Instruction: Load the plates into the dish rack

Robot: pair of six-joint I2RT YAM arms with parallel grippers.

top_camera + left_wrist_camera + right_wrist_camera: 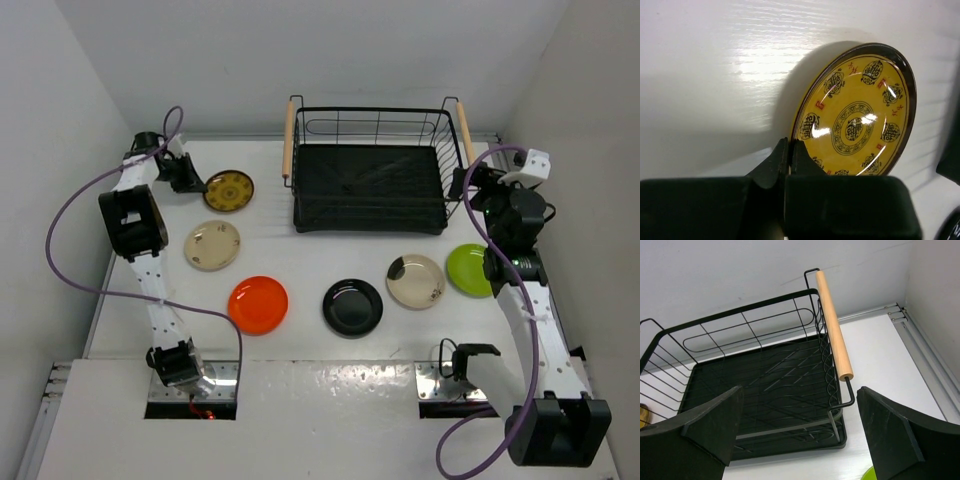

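Note:
My left gripper is shut on the near rim of the yellow-brown patterned plate at the far left; in the left wrist view its jaws pinch the plate's edge, and the plate casts a wide shadow. The cream floral plate, orange plate, glossy black plate, beige plate with a dark patch and lime green plate lie flat on the table. The black wire dish rack holds nothing. My right gripper is open and empty at the rack's near right corner.
The rack's wooden handles stick up at both ends. White walls close in at the back and sides. A metal rail runs along the table's right edge. A sliver of the lime green plate shows below my right gripper.

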